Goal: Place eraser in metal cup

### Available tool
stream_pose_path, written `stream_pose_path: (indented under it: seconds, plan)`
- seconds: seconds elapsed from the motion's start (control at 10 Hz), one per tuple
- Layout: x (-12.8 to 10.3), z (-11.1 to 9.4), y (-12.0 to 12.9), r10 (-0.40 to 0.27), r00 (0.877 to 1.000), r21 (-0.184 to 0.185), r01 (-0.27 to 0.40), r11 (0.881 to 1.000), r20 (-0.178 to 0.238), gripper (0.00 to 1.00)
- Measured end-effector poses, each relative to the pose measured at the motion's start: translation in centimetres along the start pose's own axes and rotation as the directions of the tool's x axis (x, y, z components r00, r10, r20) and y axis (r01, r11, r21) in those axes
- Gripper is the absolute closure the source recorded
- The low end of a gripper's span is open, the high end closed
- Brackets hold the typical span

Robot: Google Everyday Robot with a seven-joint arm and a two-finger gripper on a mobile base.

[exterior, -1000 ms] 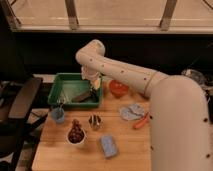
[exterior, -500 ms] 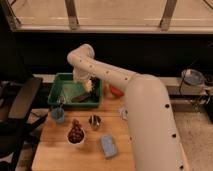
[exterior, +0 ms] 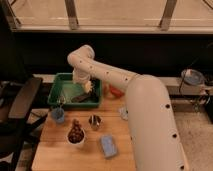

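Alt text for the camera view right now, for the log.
The white arm's gripper hangs over the green tray, well above the dark eraser lying there. The metal cup stands outside the tray on the wooden table.

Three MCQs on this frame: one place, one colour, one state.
1. Where is the claw? A over the green tray B down on the floor C up at the ceiling
2. Tray colour? A red B green C white
3. The metal cup is: A upright B tipped over C upside down
Key: 1A, the claw hangs over the tray, above the eraser. 2B, its walls show green. 3A, its dark mouth faces up on the table.
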Motion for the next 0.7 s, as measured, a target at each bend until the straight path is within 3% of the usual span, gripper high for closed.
stream_pose_path:
  seconds: [0.3, 0.7]
  plan:
    - [-1.1, 2.0, 0.2, -0.024, 1.0, -0.004, 0.024, 1.0, 0.007, 0.35]
    - [-0.7, 5.2, 1.9, 0.012, 1.0, -0.028, -0.011, 1.0, 0.029, 0.35]
